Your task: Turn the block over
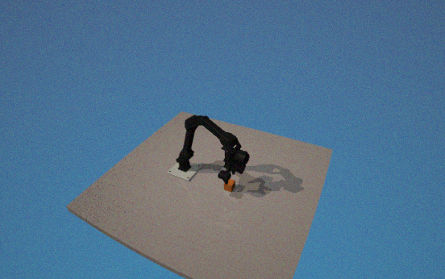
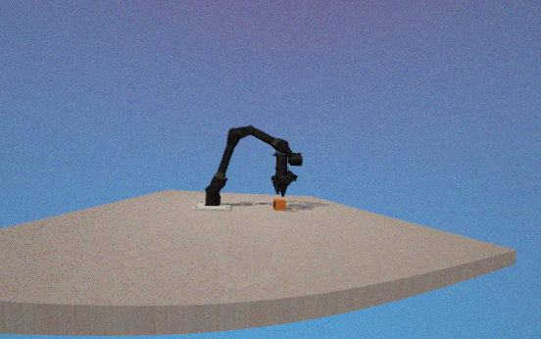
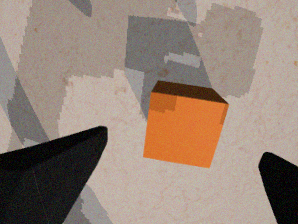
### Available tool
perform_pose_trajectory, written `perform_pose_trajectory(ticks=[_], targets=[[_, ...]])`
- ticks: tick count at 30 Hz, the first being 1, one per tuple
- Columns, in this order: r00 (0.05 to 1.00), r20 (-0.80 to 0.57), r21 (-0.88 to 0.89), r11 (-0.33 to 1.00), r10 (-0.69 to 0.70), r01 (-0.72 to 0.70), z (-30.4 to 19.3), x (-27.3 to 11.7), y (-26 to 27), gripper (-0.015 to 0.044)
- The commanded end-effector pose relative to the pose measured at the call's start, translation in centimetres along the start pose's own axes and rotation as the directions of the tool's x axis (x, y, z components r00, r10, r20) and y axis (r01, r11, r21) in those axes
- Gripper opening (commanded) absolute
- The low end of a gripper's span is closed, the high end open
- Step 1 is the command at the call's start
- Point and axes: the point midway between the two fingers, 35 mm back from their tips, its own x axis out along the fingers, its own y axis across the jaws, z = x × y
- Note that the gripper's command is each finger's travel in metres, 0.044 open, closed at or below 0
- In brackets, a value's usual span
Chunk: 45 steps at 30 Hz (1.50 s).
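Observation:
The orange block rests flat on the table. In the exterior view a dark mark shows on its left side, which faces the robot's base. Its top is plain orange in the wrist view, and the narrow side seen beyond it is dark brown with shade. My gripper is open and empty, pointing straight down just above the block. In the wrist view the block lies between and a little beyond the two fingertips, touching neither. The underside is hidden.
The arm stands on a white base plate to the left of the block. Shadows of the arm fall on the table to the right of the block. The table's edges are far from the block.

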Motion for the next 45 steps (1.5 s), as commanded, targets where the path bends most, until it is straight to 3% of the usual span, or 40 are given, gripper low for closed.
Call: perform_pose_trajectory(ticks=[1, 30, 38, 45], targets=[[1.0, -0.017, 0.004, 1.0, -0.001, 0.001, -0.2, 0.8, 0.0, 0.044], [1.0, -0.017, 0.004, 1.0, -0.001, 0.001, -0.3, 4.4, 0.0, 0.044], [1.0, -0.017, 0.004, 1.0, -0.001, 0.001, -0.3, 4.4, 0.0, 0.023], [1.0, -0.017, 0.004, 1.0, -0.001, 0.001, -0.3, 4.4, 0.0, 0.0183]])
